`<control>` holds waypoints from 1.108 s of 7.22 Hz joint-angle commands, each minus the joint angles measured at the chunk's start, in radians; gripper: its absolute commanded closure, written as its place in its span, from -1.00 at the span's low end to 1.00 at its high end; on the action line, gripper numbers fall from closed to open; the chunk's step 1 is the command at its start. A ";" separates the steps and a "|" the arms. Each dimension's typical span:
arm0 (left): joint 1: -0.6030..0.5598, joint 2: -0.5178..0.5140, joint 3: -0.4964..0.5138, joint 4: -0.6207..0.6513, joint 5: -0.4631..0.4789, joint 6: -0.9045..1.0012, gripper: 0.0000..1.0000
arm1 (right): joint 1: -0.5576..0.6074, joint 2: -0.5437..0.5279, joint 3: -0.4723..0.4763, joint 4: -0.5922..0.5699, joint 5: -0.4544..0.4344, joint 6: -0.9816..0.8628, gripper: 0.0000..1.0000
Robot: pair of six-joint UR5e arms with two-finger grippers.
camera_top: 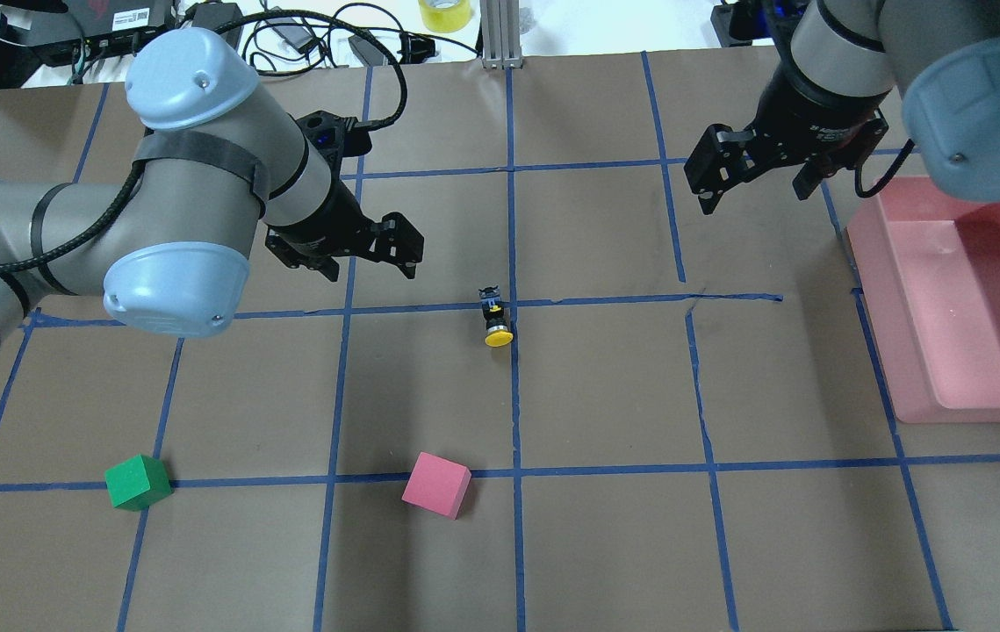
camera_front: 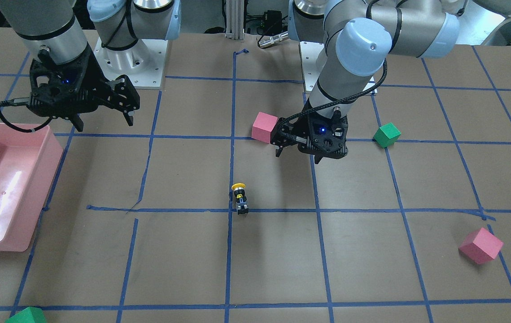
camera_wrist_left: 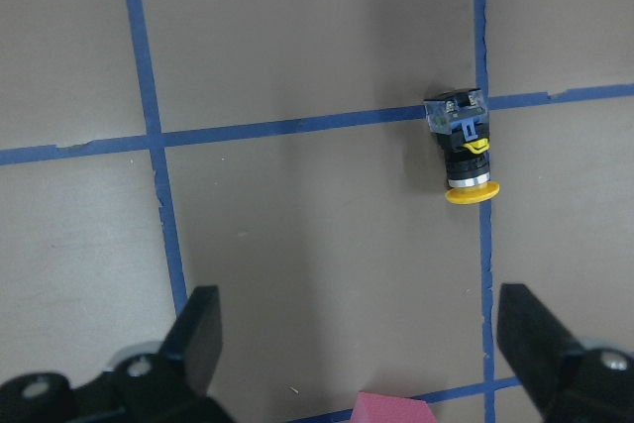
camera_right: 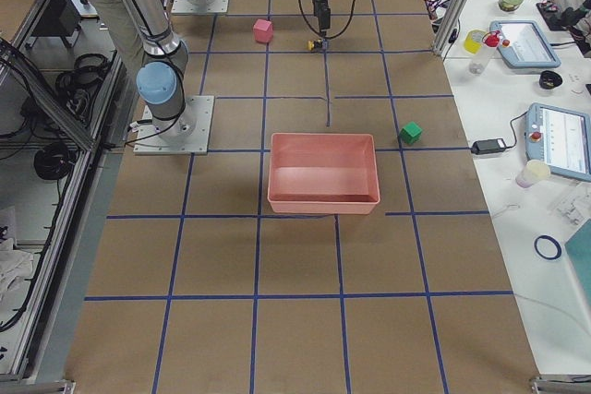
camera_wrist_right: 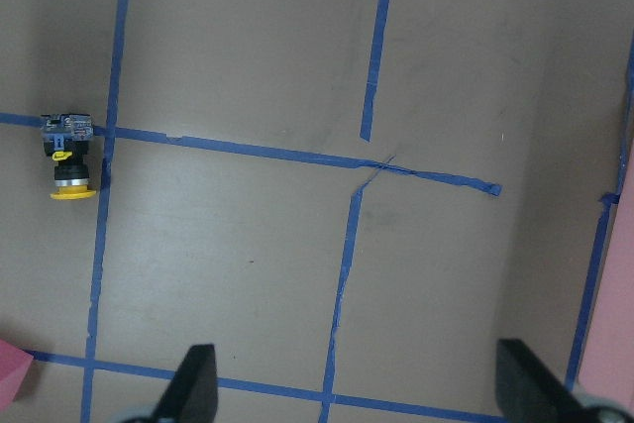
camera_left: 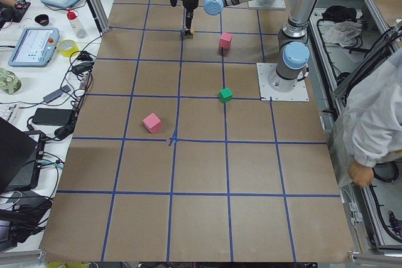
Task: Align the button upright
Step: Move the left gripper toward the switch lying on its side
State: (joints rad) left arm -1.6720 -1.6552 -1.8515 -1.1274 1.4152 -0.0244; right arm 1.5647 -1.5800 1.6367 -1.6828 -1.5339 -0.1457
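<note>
The counter (camera_top: 605,544) is covered in matte brown paper and is divided into squares by lines of blue tape (camera_top: 605,468). The left hand (camera_top: 368,268) is held above the counter with its two black fingers spread wide; nothing is gripped and nothing is touched. The right hand (camera_top: 754,197) is likewise spread wide and empty, and it is held above the counter near a corner of the pink tray (camera_top: 895,351). The tray is a glossy rectangular tub with sloped walls and a flat rim.

A matte pink cube (camera_top: 436,484) and a smaller green cube (camera_top: 138,482) are seen on the robot's side of the counter, well apart from each other.

The button (camera_top: 494,320) is found near the middle of the counter, lying on its side where two tape lines cross. Its grey block base is set on the crossing, and its round yellow cap is pointed toward the robot. It is touched by neither hand; the left hand is the nearer one.
</note>
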 commanded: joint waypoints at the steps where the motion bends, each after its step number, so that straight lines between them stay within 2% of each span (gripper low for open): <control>1: 0.000 0.000 0.000 0.000 0.001 0.001 -1.00 | 0.000 0.000 0.000 0.000 0.000 0.000 -1.00; 3: -0.005 0.002 -0.002 0.008 0.005 -0.017 -1.00 | 0.000 0.000 0.000 0.000 0.000 -0.002 -1.00; 5: -0.096 -0.003 -0.038 0.166 0.034 -0.198 -1.00 | -0.002 0.000 0.000 0.000 0.000 -0.002 -1.00; 6: -0.156 -0.009 -0.064 0.237 0.110 -0.262 -1.00 | 0.000 0.000 0.000 0.000 0.000 0.000 -1.00; 7: -0.202 -0.023 -0.072 0.283 0.119 -0.302 -1.00 | 0.000 0.000 0.000 0.000 0.000 0.000 -1.00; 8: -0.219 -0.046 -0.081 0.331 0.119 -0.334 -0.92 | 0.000 0.000 0.000 0.000 0.000 0.000 -1.00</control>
State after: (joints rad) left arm -1.8534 -1.6780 -1.9187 -0.8608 1.5212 -0.3083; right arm 1.5643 -1.5800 1.6367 -1.6827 -1.5340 -0.1459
